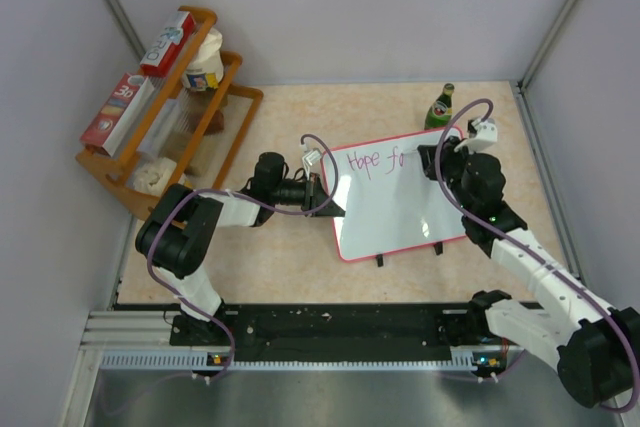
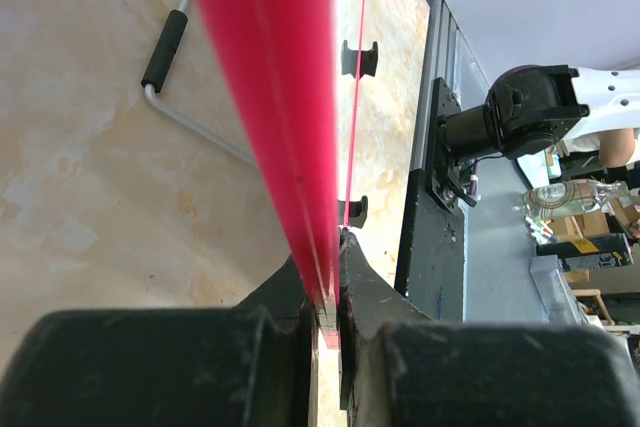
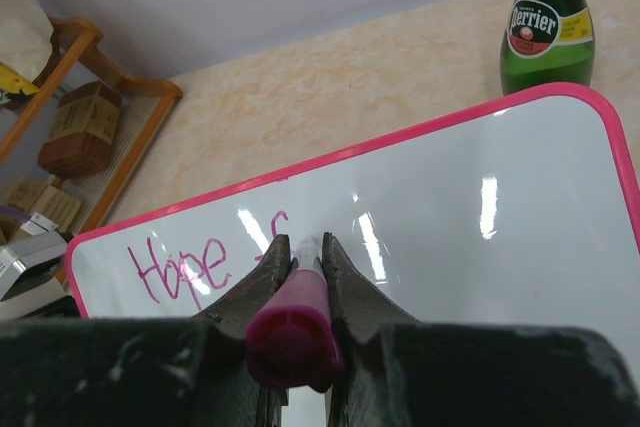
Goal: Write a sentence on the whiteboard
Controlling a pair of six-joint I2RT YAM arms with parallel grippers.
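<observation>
The whiteboard [image 1: 395,207] lies tilted mid-table, glossy white with a red-pink rim and two black clip feet at its near edge. Pink handwriting on it reads "Hope fo" [image 1: 375,160]; it also shows in the right wrist view [image 3: 185,267]. My left gripper [image 1: 322,192] is shut on the board's left rim [image 2: 290,147], seen edge-on. My right gripper [image 1: 432,162] is shut on a magenta marker [image 3: 298,332] with its tip down on the board just right of the "f". The marker tip is out past the fingertips.
A green Perrier bottle [image 1: 439,107] stands just behind the board's far right corner. A wooden rack [image 1: 165,112] with boxes and a jar stands at the far left. A grey rod with a black grip [image 2: 165,52] lies under the board's left side.
</observation>
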